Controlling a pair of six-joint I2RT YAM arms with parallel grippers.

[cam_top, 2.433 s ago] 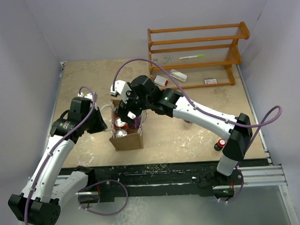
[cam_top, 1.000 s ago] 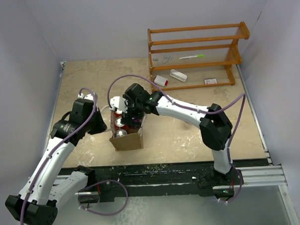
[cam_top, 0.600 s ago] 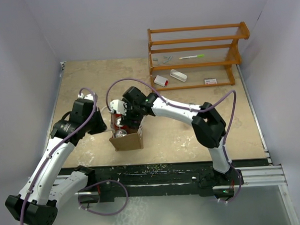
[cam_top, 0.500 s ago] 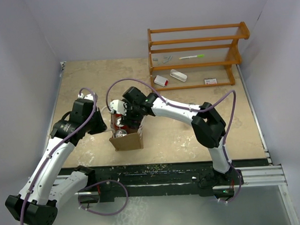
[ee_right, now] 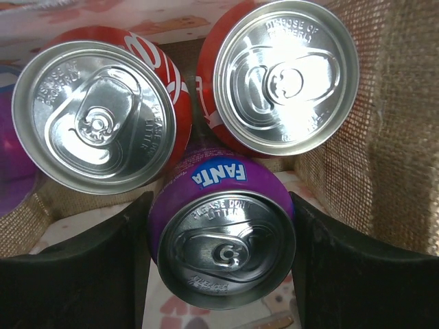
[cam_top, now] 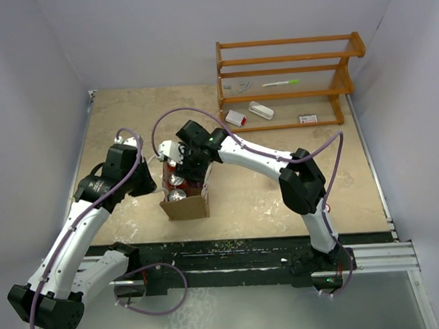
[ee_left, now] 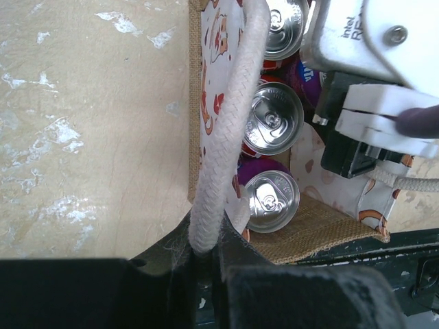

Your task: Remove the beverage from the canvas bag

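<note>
The canvas bag (cam_top: pixel 185 207) holds red cans (ee_right: pixel 96 116) and a purple Fanta can (ee_right: pixel 223 226), clamped by the right tool (ee_right: pixel 223 255) reaching inside, while the left tool (ee_left: pixel 206 255) pinches its rope handle (ee_left: pixel 226 137).

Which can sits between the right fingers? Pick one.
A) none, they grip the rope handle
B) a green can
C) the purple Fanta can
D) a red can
C: in the right wrist view the purple Fanta can sits squarely between the two black fingers, while the red cans lie beyond them.
</note>
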